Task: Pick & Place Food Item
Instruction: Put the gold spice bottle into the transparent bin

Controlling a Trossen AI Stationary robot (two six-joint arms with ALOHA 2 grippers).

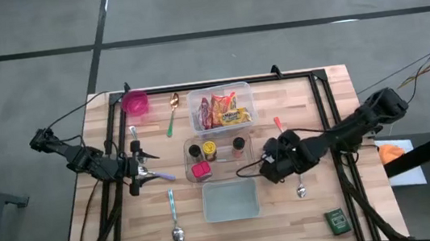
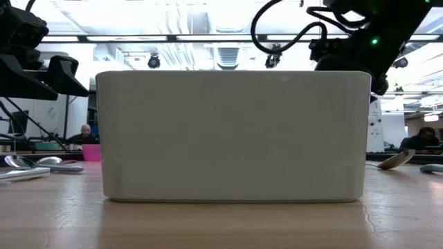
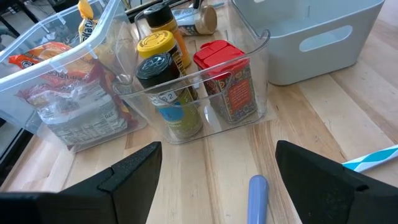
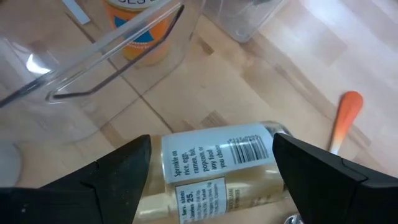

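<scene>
1. High view: wooden table (image 1: 314,206) seen from above, with a clear bin of snack packets (image 1: 221,108) at the far middle and a clear organiser (image 1: 219,157) just in front of it.
2. Holds, in the organiser, a red-lidded jar (image 1: 200,170), a yellow-lidded jar (image 1: 209,148) and two dark-lidded ones.
3. Sits nearest the front, just before the organiser: a pale grey tub (image 1: 230,201), filling most of the low view.
4. Right gripper (image 1: 272,168) low over the table, just right of the organiser, fingers spread wide.
5. Right wrist view: seasoning bottle (image 4: 214,171) lying on its side on the wood between the two spread fingers (image 4: 118,180); contact with either finger hard to judge, likely none.
6. Lies near that bottle, on the bare wood: an orange-tipped utensil (image 4: 344,118).
7. Left gripper (image 1: 144,171) left of the organiser, fingers spread, nothing between them.
8. Left wrist view: purple handle (image 3: 258,196) on the table between the left fingers (image 3: 134,171), facing the organiser's jars.
9. Scattered elsewhere: pink cup (image 1: 136,103) at the far left corner, green-handled spoon (image 1: 172,113) beside it, blue-handled spoon (image 1: 174,219) front left, another spoon (image 1: 302,189) right of the tub, small green packet (image 1: 337,220) front right.
</scene>
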